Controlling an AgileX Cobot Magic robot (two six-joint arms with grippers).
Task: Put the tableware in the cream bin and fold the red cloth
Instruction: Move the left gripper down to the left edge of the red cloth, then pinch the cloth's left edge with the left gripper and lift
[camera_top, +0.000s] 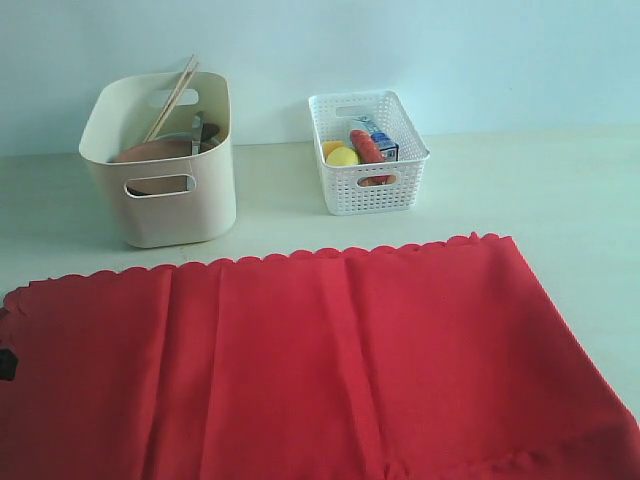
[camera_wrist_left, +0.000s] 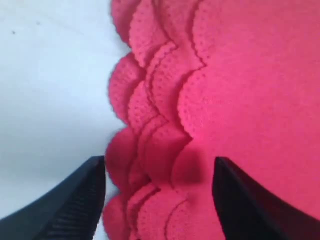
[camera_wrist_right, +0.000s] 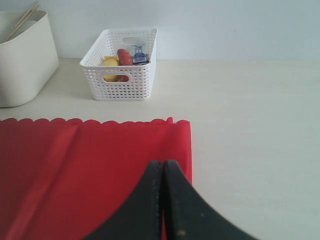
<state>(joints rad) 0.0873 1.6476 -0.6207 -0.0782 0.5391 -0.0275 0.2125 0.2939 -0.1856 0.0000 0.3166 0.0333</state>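
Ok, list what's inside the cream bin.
Inside the cream bin: two wooden chopsticks leaning out over the rim, a round brown wooden plate, and a steel utensil beside it. The bin's walls hide whatever lies lower down.

The pale desk (camera_top: 545, 190) carries three things — the cream bin (camera_top: 182, 215), a white lattice basket (camera_top: 372, 192), the spread red cloth (camera_top: 300, 360).

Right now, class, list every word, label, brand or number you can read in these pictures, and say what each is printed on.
Nothing can be read.
On the carton in the white lattice basket: blue and white print, too small and blurred to read.
On the cream bin and the red cloth: no lettering visible.
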